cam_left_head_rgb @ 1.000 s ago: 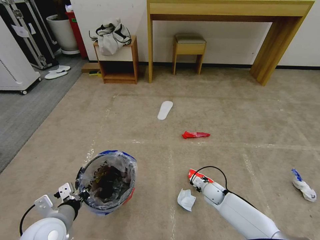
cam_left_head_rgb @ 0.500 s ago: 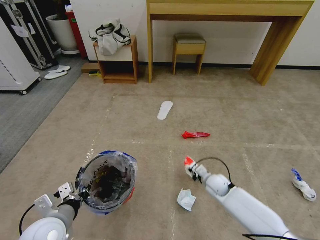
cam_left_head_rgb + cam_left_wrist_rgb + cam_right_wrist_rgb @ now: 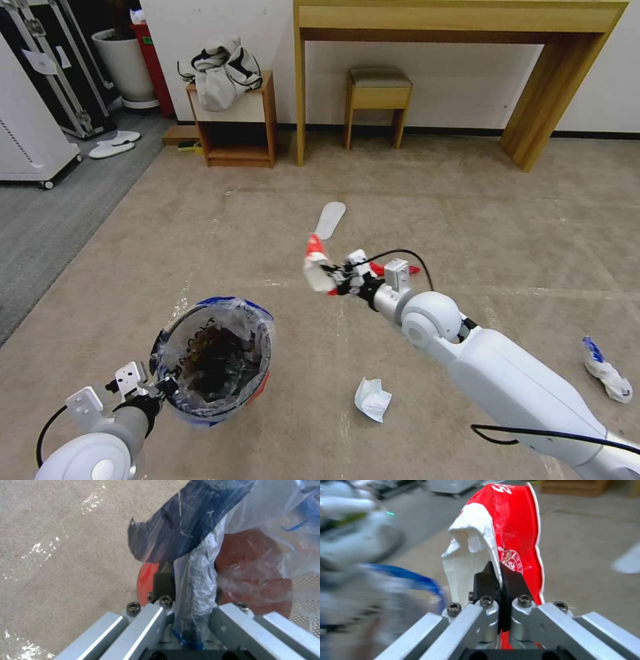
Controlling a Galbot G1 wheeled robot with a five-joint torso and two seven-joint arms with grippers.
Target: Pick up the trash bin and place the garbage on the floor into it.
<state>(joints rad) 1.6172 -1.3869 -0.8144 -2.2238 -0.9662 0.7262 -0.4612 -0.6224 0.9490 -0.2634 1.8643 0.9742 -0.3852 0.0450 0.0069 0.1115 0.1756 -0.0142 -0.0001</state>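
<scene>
The trash bin point(image 3: 213, 360), red with a black rim and a clear blue-edged bag, hangs low at the left. My left gripper point(image 3: 161, 388) is shut on its rim and liner point(image 3: 193, 580). My right gripper point(image 3: 333, 277) is raised above the carpet floor point(image 3: 480, 220), to the right of and beyond the bin, and is shut on a crushed red-white carton point(image 3: 315, 261) point(image 3: 506, 535). More garbage lies on the carpet. It includes crumpled white paper point(image 3: 372, 399), a red wrapper point(image 3: 400, 269) partly behind my right wrist, and a white-and-blue scrap point(image 3: 607, 377).
A white insole point(image 3: 330, 220) lies mid-carpet. Against the far wall stand a small wooden cabinet point(image 3: 237, 133) with a bag on top, a stool point(image 3: 379, 100) and a wooden desk point(image 3: 547, 100). Grey flooring point(image 3: 40, 220) with cases and a white planter point(image 3: 127, 67) lies to the left.
My right arm has lifted the red-white carton off the carpet and swung it up and left, toward the bin. The left arm and the bin have barely shifted.
</scene>
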